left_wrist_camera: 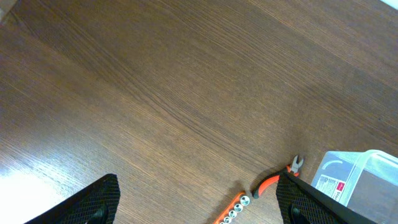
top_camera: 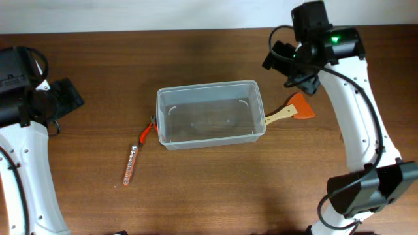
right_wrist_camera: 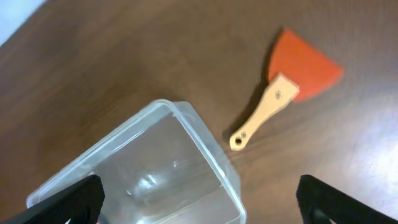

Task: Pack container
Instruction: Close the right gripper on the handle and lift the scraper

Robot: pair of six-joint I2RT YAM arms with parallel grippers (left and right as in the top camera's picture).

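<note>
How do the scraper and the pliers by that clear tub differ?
The scraper lies right of the tub; the pliers lie left. The scraper has a pale wooden handle and broad orange blade; the pliers have orange handles and a metal tip. Both rest on the table, outside the tub.

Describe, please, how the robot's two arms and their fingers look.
Both arms have smooth white shells, the left arm and the right arm, with black joint housings and looping black cables. A green light glows on the right arm's upper joint. The fingers are black with a fine cross-hatched texture.
</note>
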